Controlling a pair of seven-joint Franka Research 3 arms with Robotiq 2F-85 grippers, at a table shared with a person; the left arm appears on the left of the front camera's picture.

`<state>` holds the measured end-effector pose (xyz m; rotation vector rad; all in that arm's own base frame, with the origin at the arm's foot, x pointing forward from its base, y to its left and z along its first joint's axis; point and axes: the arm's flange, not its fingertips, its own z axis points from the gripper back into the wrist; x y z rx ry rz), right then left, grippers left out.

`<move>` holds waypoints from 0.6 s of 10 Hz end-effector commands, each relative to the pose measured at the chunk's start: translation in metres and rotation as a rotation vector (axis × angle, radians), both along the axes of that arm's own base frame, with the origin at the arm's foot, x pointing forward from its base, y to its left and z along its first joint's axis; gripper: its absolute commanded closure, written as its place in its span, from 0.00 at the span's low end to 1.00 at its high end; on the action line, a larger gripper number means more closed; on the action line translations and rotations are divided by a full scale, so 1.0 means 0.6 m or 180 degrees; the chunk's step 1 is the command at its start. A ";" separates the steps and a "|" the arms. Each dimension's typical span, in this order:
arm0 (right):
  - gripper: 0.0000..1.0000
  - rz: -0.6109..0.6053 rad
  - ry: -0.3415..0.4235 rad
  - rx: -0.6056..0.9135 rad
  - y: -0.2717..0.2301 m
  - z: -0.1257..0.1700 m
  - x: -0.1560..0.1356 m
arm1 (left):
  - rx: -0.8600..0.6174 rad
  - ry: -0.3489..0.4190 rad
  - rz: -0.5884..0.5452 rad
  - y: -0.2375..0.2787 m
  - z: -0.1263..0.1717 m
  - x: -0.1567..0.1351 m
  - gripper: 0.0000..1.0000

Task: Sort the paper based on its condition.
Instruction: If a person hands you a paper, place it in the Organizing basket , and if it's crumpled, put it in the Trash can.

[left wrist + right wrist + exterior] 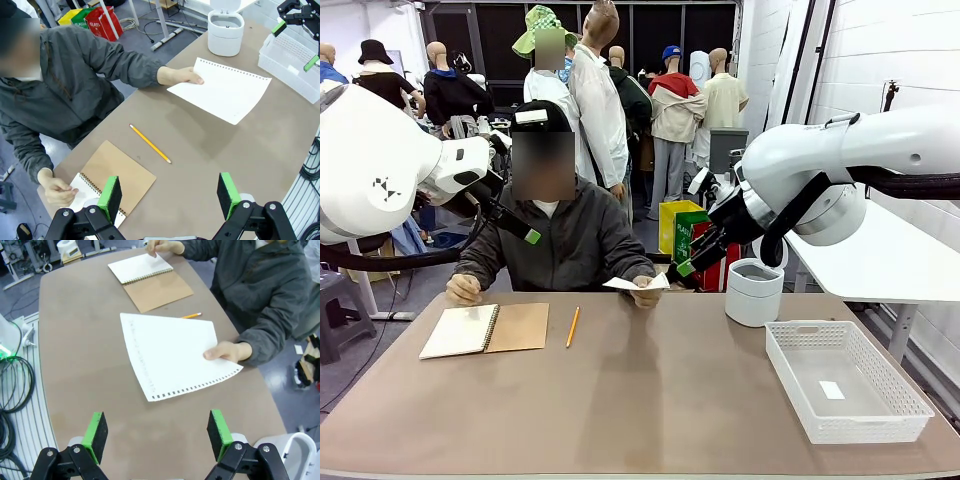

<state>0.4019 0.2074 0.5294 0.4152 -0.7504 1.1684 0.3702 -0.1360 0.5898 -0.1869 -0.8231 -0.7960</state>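
Note:
A person at the far side holds one flat white sheet of paper [632, 283] [222, 92] [170, 355] by an edge, just above the table; torn binding holes run along one side. My right gripper [692, 255] [157, 434] hangs open in the air to the right of the sheet, nothing between its green pads [95, 432]. High at the left, my left gripper [525, 232] [169, 196] is open too, above the notebook end of the table. The right gripper [295, 42] also appears far off in the left wrist view.
An open spiral notebook [485, 330] [115, 175] [150, 277] with a brown cover lies at the left under the person's other hand, a yellow pencil [572, 327] [150, 144] beside it. A white canister [754, 292] and a white basket [880, 425] stand at the right.

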 end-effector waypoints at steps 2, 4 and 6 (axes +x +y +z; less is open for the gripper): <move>0.00 -0.0436 0.0356 0.0090 0.015 0.018 0.011 | -0.0017 0.0017 0.0045 0.001 0.000 0.000 0.00; 0.00 -0.1002 0.1118 0.0239 0.006 0.009 0.026 | -0.0017 0.0017 0.0045 0.001 0.000 0.000 0.00; 0.00 -0.1356 0.1779 0.0342 -0.007 -0.015 0.035 | -0.0017 0.0017 0.0045 0.001 0.000 0.000 0.00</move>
